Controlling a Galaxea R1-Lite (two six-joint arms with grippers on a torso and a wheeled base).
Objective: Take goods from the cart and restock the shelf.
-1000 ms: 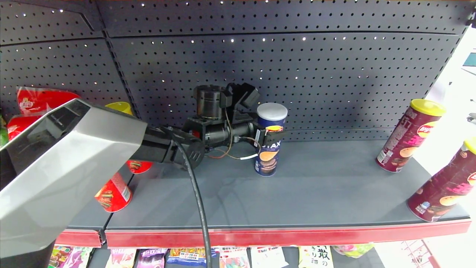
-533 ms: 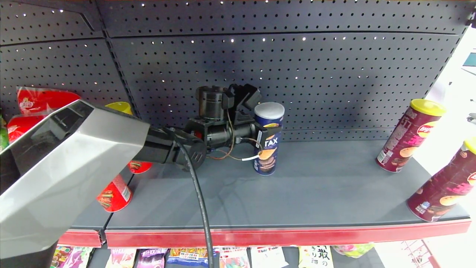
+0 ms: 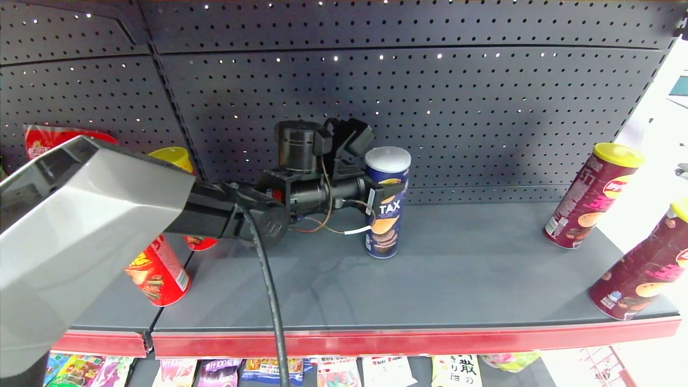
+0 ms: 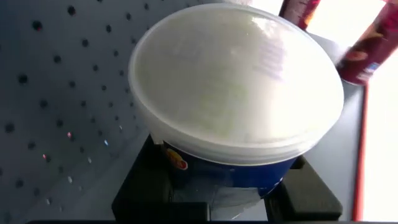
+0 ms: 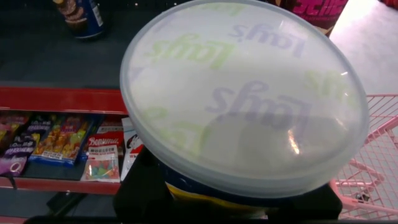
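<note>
Blue chip can (image 3: pixel 385 226) upright on shelf (image 3: pixel 484 269), pinched by left gripper (image 3: pixel 387 188).
Approached from left of blue chip can; right gripper (image 5: pixel 227 198) clamped on second can (image 5: pixel 242 93).

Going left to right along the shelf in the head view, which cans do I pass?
Red can → blue can → rear maroon can → front maroon can

Stock count, by kind.
Blue can (image 3: pixel 386 215) (image 5: pixel 242 93) ×2; maroon can (image 3: pixel 591 199) (image 3: pixel 639 269) ×2; red can (image 3: pixel 158 274) (image 3: pixel 200 243) ×2; red bag (image 3: pixel 43 134) ×1; cart (image 5: pixel 382 186) ×1; packets (image 3: pixel 333 371) below, partly hidden: count uncertain.
</note>
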